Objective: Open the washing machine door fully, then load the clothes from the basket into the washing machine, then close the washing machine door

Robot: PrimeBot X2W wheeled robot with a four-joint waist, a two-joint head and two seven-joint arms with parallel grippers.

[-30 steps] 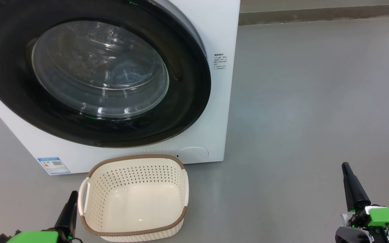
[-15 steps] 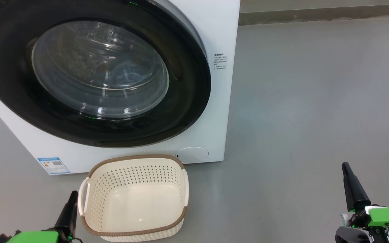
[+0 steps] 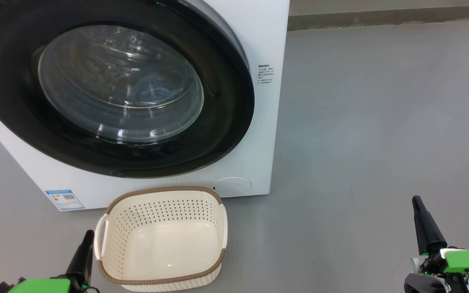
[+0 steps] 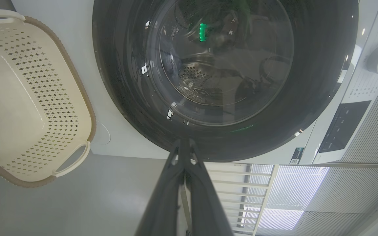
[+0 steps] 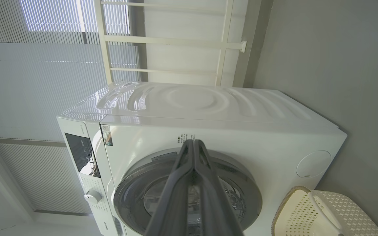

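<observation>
**A:** State of the two pincers?

**B:** The left gripper point(image 3: 88, 236) has its fingers pressed together with nothing between them. The right gripper point(image 3: 418, 203) is the same, closed and empty.

**A:** Location of the load?

**B:** The basket point(image 3: 157, 189) stands on the floor point(image 3: 360, 122), just in front of the washing machine point(image 3: 267, 40), and it is bare inside. Through the washing machine door point(image 3: 226, 101) a pale blue shape lies in the drum point(image 4: 192, 70). Glare on the glass blurs it, but it is probably the clothes point(image 3: 153, 87).

**A:** And the door itself?

**B:** It looks seated flat against the cabinet, and I see no gap along the black rim. All three steps appear done.

**A:** If a latch check is wanted, what does it turn on?

**B:** Bearing and reach.
- From the left gripper, the door's lower rim lies at 12 to 1 o'clock, near, with the basket handle point(image 3: 101, 232) just beside the gripper at 3 o'clock.
- From the right gripper, the door lies at 10 o'clock, well apart across open floor.

The left arm is the nearer. Its push should travel straight ahead and stay clear of the basket.
</observation>
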